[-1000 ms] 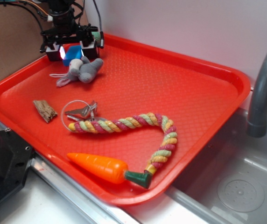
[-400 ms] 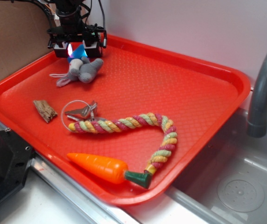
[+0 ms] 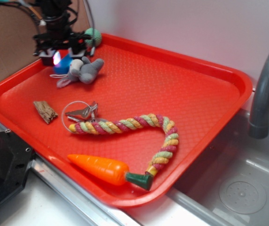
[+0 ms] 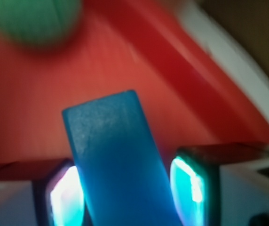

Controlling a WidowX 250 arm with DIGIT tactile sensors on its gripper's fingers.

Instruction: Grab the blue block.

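Exterior evenly lit, soft shadows, mildly soft. Wrist view blurry: green ball (image 4: 33, 19) out of focus, tray rim (image 4: 181, 56) smeared, fingertip pads (image 4: 188, 188) glowing cyan.

A red tray (image 3: 209, 89) holds a plush animal (image 3: 80, 70), green ball (image 3: 93, 36), wood chip (image 3: 45, 111), rope (image 3: 125, 125) and carrot (image 3: 99, 168).

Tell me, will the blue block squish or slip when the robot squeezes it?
Probably no squishing: in the wrist view the blue block keeps straight edges and flat faces between the gripper pads, so it looks stiff. It might slip a little, because its faces look smooth. It likely won't roll away like the green ball could, since it has flat sides.
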